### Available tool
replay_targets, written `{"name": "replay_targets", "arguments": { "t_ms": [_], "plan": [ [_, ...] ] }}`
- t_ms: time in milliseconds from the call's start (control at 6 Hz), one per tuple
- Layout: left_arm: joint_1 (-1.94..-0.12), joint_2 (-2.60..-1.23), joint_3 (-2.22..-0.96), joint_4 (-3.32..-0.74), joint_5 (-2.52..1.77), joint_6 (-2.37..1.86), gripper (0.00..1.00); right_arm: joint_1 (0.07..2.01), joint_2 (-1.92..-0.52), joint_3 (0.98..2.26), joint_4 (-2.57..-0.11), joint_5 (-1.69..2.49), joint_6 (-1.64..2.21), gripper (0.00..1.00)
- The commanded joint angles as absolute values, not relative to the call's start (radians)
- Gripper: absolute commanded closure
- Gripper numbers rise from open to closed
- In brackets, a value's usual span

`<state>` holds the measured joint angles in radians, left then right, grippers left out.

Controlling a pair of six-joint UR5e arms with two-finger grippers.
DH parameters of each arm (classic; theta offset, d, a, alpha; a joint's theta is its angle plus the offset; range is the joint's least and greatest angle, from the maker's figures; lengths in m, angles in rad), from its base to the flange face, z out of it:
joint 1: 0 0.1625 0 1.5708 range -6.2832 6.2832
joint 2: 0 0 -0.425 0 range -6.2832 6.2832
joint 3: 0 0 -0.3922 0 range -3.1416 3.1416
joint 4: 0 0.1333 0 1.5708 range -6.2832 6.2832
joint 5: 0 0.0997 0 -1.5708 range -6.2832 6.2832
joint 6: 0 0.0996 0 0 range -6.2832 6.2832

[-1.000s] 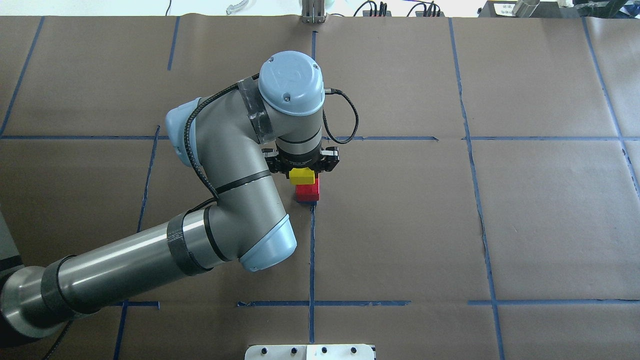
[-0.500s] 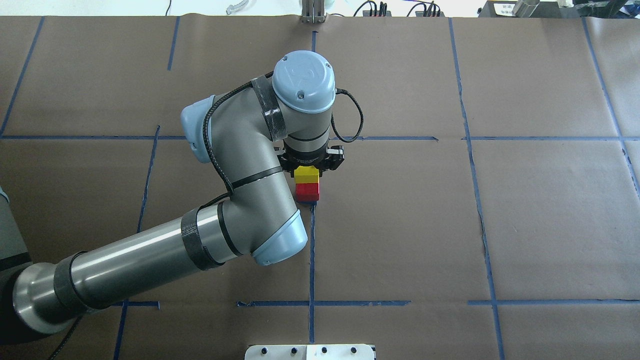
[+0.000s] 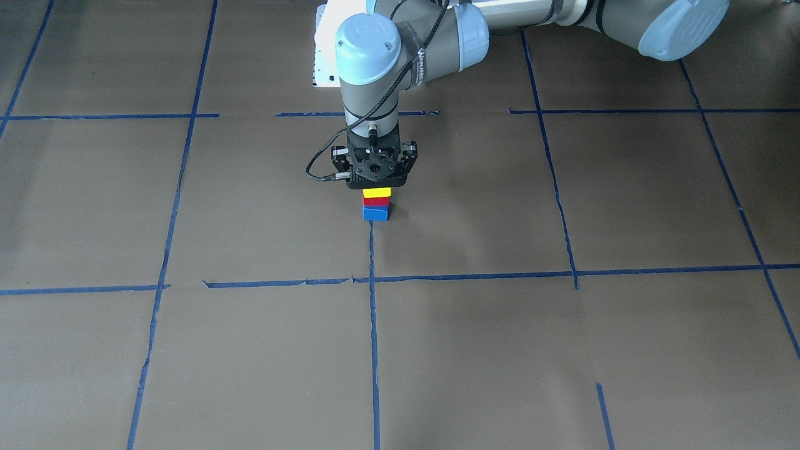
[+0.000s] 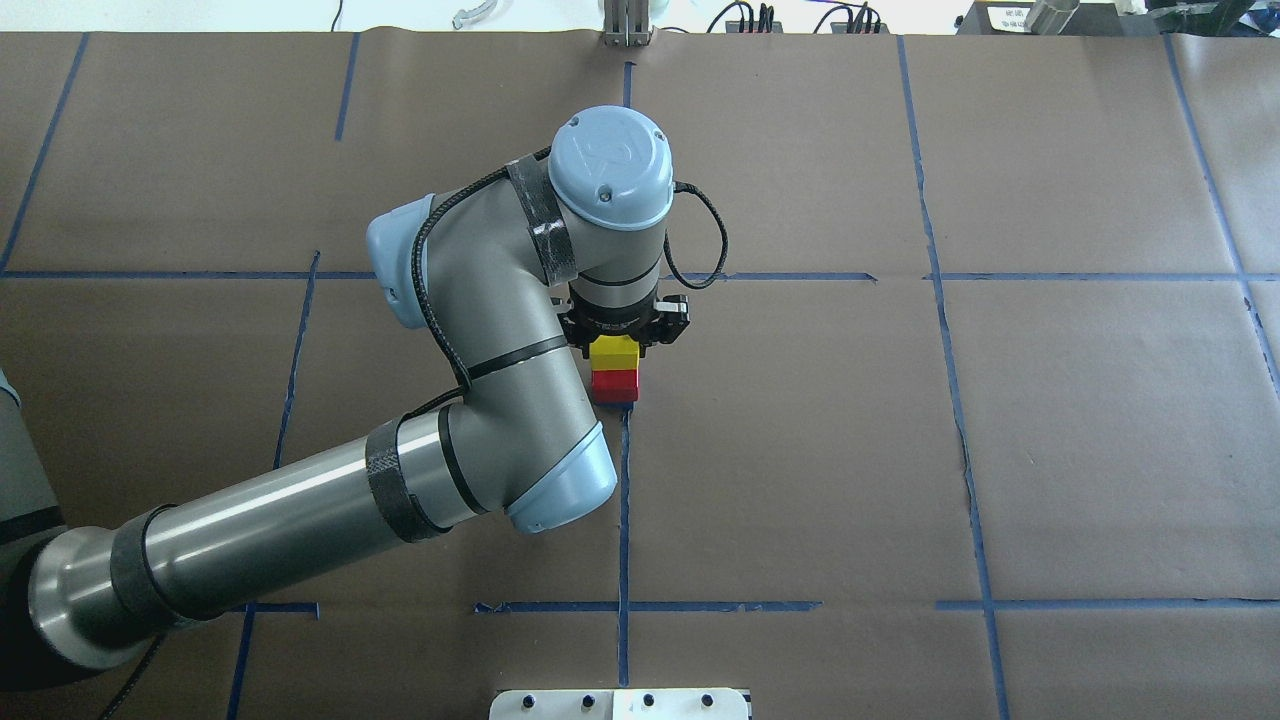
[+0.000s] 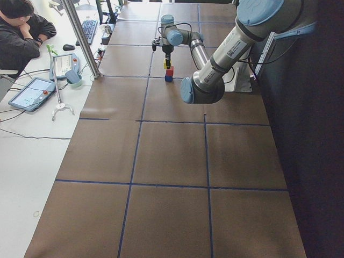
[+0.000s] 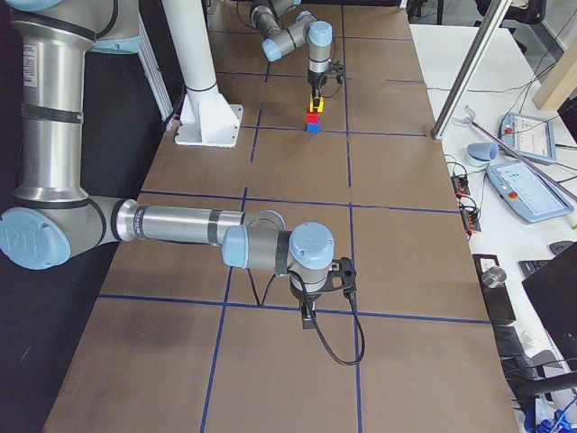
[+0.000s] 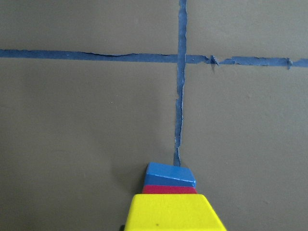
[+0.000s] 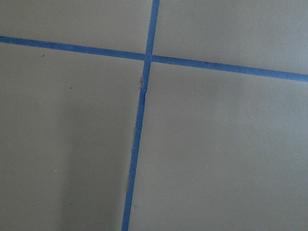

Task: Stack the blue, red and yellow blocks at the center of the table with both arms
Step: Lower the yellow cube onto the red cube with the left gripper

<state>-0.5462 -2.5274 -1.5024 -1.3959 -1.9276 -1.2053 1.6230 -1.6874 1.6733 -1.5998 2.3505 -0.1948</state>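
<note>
At the table's centre a blue block (image 3: 375,214) carries a red block (image 3: 375,200). A yellow block (image 3: 377,192) sits on top of the red one, offset toward the table's far side. My left gripper (image 3: 376,186) points straight down over the stack and is shut on the yellow block (image 4: 613,352). The red block (image 4: 614,385) shows below it in the overhead view; the blue one is nearly hidden there. In the left wrist view the yellow block (image 7: 173,214) fills the bottom edge above the red (image 7: 169,189) and blue (image 7: 169,174) blocks. My right gripper (image 6: 309,317) hovers over bare paper far off; I cannot tell its state.
Brown paper with blue tape lines (image 4: 624,500) covers the table. The robot's white base plate (image 4: 620,703) is at the near edge. A metal pole (image 5: 80,37), tablets and a seated person (image 5: 21,27) are beside the table's far side.
My left arm has shifted slightly right and lowered the yellow block, first held offset above the red block, until it sits on it, still offset toward the far side.
</note>
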Motion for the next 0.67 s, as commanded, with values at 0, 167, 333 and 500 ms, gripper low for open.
{"name": "replay_targets", "arguments": {
  "t_ms": [0,167,333,500],
  "plan": [
    [-0.543,-2.523,-1.505,-1.396,-1.928,-1.206,0.74,1.623,-1.687,1.672,-1.600,2.350,-0.195,0.00],
    [-0.532,-2.523,-1.505,-1.417,-1.928,-1.207,0.67,1.623,-1.687,1.671,-1.600,2.350,-0.195,0.00],
    [-0.526,-2.523,-1.505,-1.417,-1.928,-1.207,0.62,1.623,-1.687,1.671,-1.600,2.350,-0.195,0.00],
    [-0.525,-2.523,-1.505,-1.419,-1.928,-1.207,0.59,1.623,-1.689,1.671,-1.600,2.350,-0.195,0.00]
  ]
}}
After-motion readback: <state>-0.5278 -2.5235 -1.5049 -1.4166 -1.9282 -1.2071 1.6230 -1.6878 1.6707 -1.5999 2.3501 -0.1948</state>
